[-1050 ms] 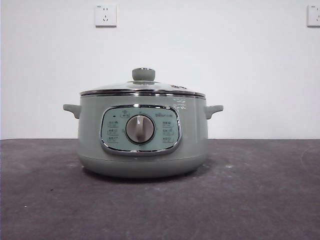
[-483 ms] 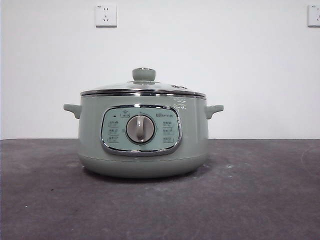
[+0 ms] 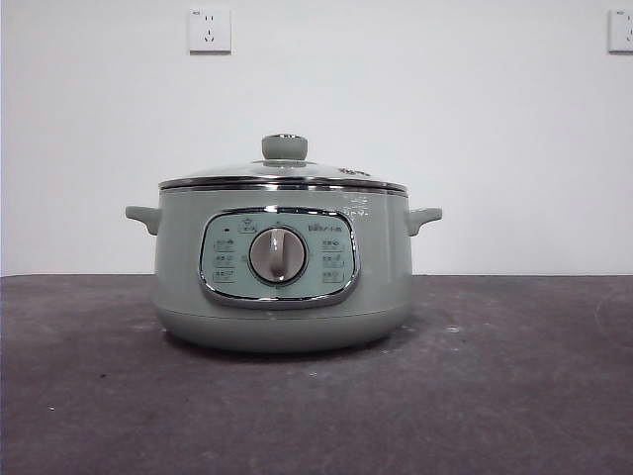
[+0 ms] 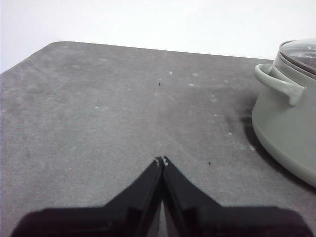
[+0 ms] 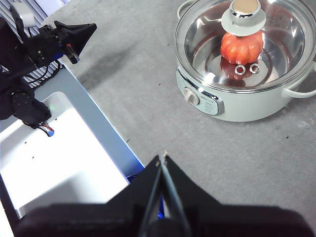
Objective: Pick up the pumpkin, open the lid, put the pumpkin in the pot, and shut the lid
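On the grey table [image 3: 514, 396] before a white wall [image 3: 445, 119], both tools [image 4: 161, 160] [image 5: 163, 157] hover closed, empty.

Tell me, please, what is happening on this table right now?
Nothing is being handled at this moment. The pumpkin already sits inside the pot, seen through the glass lid, which is closed on top. The left gripper and the right gripper are both shut, empty and away from the pot.
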